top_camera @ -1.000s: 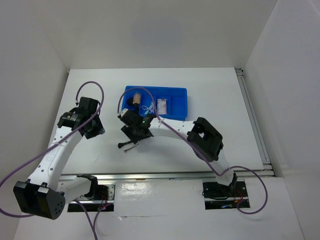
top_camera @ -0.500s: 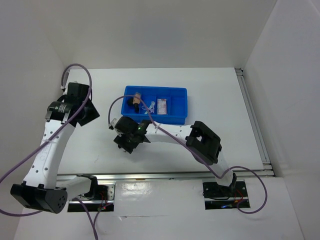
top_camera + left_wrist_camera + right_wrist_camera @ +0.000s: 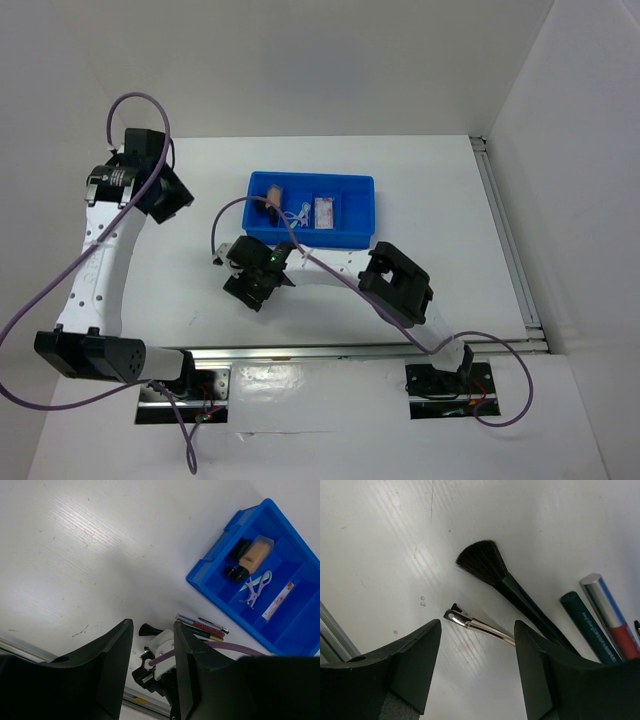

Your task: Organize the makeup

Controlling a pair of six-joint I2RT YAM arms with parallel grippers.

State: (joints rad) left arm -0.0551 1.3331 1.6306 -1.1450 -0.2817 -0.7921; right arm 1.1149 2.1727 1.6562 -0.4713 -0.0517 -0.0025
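Note:
The black-tipped brush [image 3: 481,561] lies on the table with its dark handle running right. A silver clip [image 3: 476,625] lies beside it, between my right gripper's [image 3: 477,647] open jaws, untouched. A teal pencil [image 3: 587,627] and a silver, blue and red tube [image 3: 611,614] lie at the right. The left wrist view shows these slim pencils [image 3: 202,626] by the blue tray [image 3: 210,587]. The tray holds a tan stub [image 3: 255,554], a lilac-clear piece [image 3: 256,586] and a pinkish packet [image 3: 280,599]. My left gripper [image 3: 152,192] is open and empty, high at the far left.
The blue tray [image 3: 360,185] stands mid-table, just behind my right gripper [image 3: 250,287]. The right arm's purple cable [image 3: 225,215] loops over the table left of the tray. White walls close in on both sides, and a metal rail [image 3: 300,350] runs along the near edge.
My left arm has swung up and away to the far left. My right gripper has shifted left and toward the near edge, low over the brush and clip.

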